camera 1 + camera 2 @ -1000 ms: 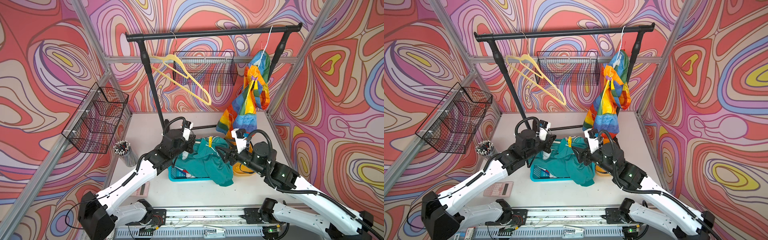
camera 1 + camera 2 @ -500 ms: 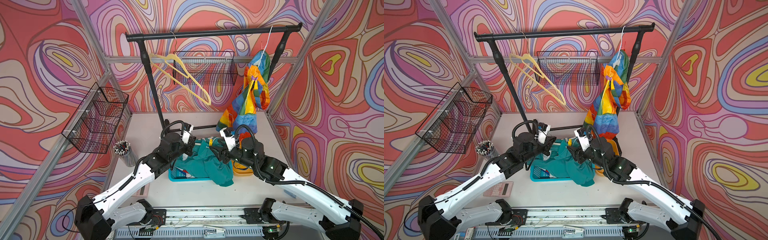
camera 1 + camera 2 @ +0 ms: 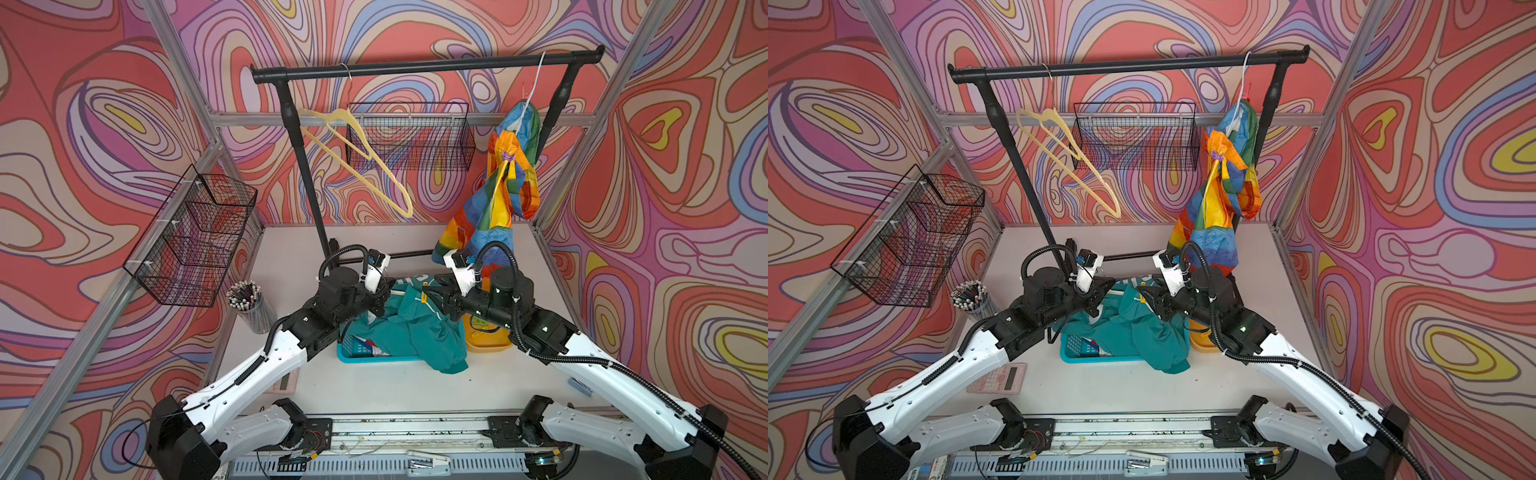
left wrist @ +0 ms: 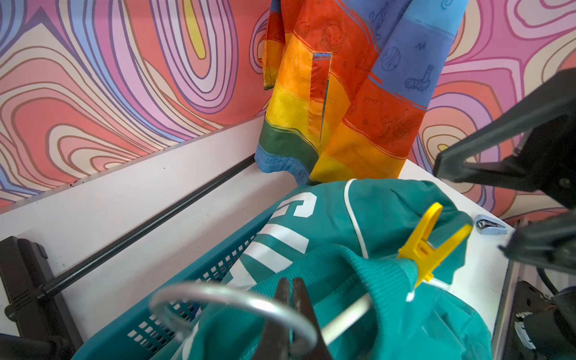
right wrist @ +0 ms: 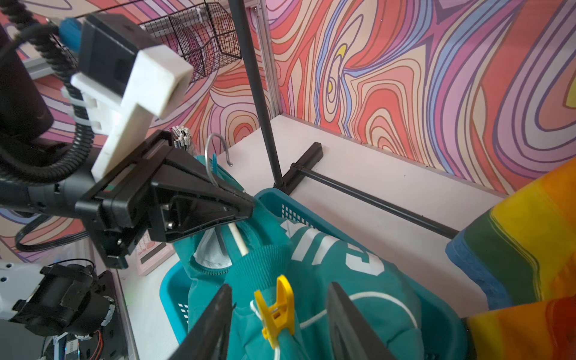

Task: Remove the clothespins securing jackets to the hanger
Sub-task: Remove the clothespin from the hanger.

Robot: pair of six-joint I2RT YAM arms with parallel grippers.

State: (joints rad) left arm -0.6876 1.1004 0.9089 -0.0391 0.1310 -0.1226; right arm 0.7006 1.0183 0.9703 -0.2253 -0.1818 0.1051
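Note:
A teal jacket (image 3: 415, 332) on a white hanger lies over the blue basket (image 3: 357, 355). My left gripper (image 4: 290, 285) is shut on the hanger's metal hook (image 4: 218, 296). A yellow clothespin (image 5: 276, 308) clips the jacket's shoulder to the hanger. My right gripper (image 5: 279, 286) is open, one finger on each side of that clothespin and apart from it. In both top views the two grippers face each other over the basket, the left (image 3: 384, 299) and the right (image 3: 428, 291). A rainbow-striped jacket (image 3: 494, 208) hangs at the rack's right end with a purple clothespin (image 3: 508, 156) on it.
An empty cream hanger (image 3: 357, 162) hangs on the black rack bar (image 3: 415, 68). Wire baskets sit on the back wall (image 3: 409, 137) and the left wall (image 3: 195, 237). There is a pen cup (image 3: 249, 303), an orange bin (image 3: 486, 343) right of the basket, and a pink calculator (image 3: 1000, 378).
My right arm has moved left to the yellow clothespin, and its jaws have narrowed around it. The left gripper has stayed shut on the hook, shifting slightly.

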